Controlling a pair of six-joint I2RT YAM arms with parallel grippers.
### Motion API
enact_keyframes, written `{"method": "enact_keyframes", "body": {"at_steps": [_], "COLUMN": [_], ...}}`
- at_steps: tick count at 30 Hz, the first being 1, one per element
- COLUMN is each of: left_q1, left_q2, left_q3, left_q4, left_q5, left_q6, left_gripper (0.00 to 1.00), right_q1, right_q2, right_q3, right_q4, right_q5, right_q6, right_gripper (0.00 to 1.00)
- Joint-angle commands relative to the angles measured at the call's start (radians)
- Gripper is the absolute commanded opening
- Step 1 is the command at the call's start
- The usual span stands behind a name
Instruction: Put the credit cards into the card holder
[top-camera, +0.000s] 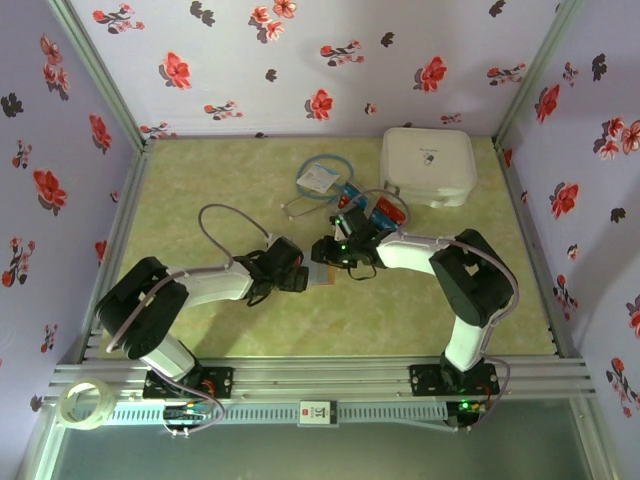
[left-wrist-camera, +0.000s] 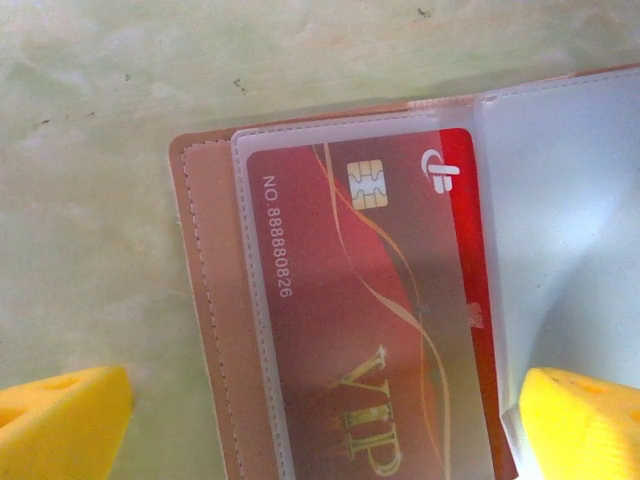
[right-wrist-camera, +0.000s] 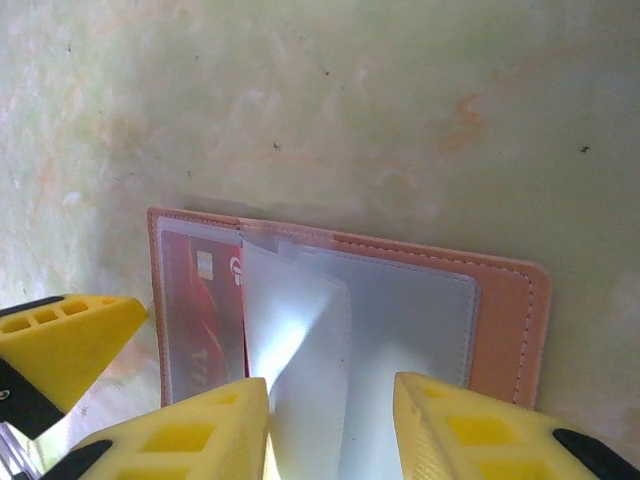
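The card holder (left-wrist-camera: 212, 330) (top-camera: 321, 281) lies open on the table between both grippers. A red credit card (left-wrist-camera: 340, 300) marked VIP sits inside its left clear sleeve (right-wrist-camera: 195, 300). My left gripper (left-wrist-camera: 320, 430) is open, its yellow fingers straddling that card and sleeve without closing on them. My right gripper (right-wrist-camera: 330, 430) is open over the holder's middle (right-wrist-camera: 505, 310), with a loose clear sleeve (right-wrist-camera: 300, 340) standing up between its fingers and brushing the left one. More red and blue credit cards (top-camera: 378, 210) lie in a small pile behind the right gripper (top-camera: 333, 252).
A large white square case (top-camera: 428, 165) stands at the back right. A white tag with a blue cord loop (top-camera: 320, 178) lies at the back centre. A roll of tape (top-camera: 85, 405) rests on the frame at the near left. Flowered walls enclose the table.
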Motion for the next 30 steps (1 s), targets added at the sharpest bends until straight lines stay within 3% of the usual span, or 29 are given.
{"method": "enact_keyframes", "body": {"at_steps": [1,17,25,30], "left_q1": [-0.006,-0.006,0.025,0.093], "left_q2": [0.011,-0.024,-0.188,-0.356], "left_q3": [-0.021,-0.013,-0.026,-0.077], "left_q4": [-0.007,-0.016,-0.058,-0.112], "left_q5": [-0.026,-0.025,-0.04,-0.052], "left_q6": [-0.001,0.009,0.011,-0.017], "left_gripper": [1.0,1.0,1.0,1.0], "right_q1": [-0.004,0.022,0.056,0.095], "right_q2": [0.031,0.061,0.047,0.072], "right_q3": [0.001,0.061,0.102,0.156], "right_q4": [0.039,0.063,0.056,0.021], "right_q5": [-0.019,-0.088,-0.106,-0.082], "right_q6": [0.028,0.055,0.077,0.078], "right_gripper": [0.37,0.32,0.33,0.35]}}
